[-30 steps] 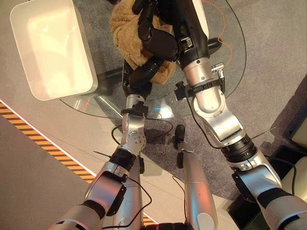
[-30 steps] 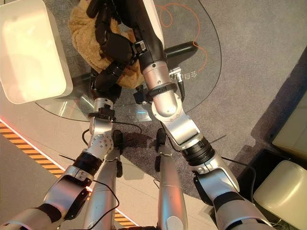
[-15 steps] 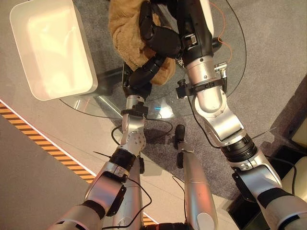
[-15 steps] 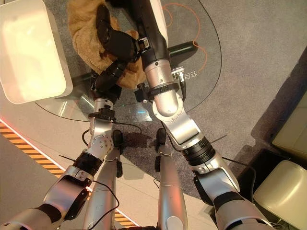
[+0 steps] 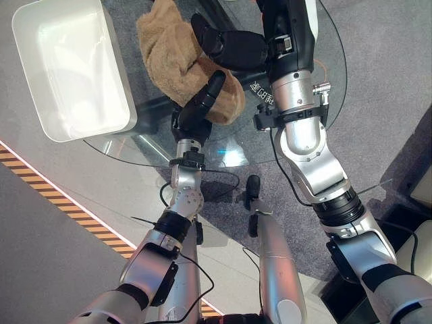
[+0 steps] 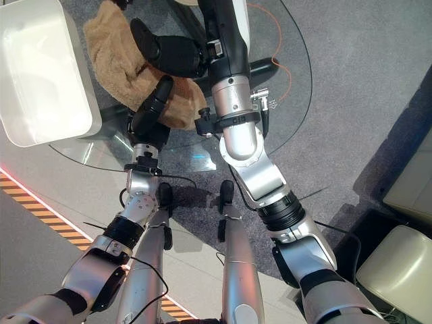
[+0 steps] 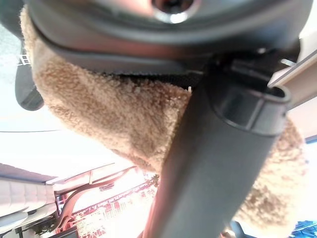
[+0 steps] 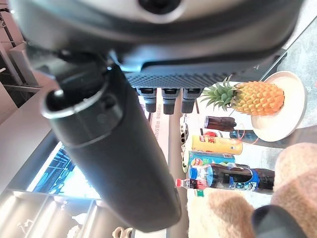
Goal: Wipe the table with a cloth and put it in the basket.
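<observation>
Left hand holds a brown cloth (image 5: 169, 61) above the round glass table near its left edge, running long toward the white basket (image 5: 67, 67) (just beside it). Both hands are above the table with straight fingers — left hand (image 5: 199, 104) nearer, right hand (image 5: 229, 47) farther in.

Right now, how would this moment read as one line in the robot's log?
cloth: held above table, beside basket | left hand: shut, on cloth | right hand: near cloth

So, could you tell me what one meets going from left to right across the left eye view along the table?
White basket → tan cloth → right hand → bare glass table.
</observation>
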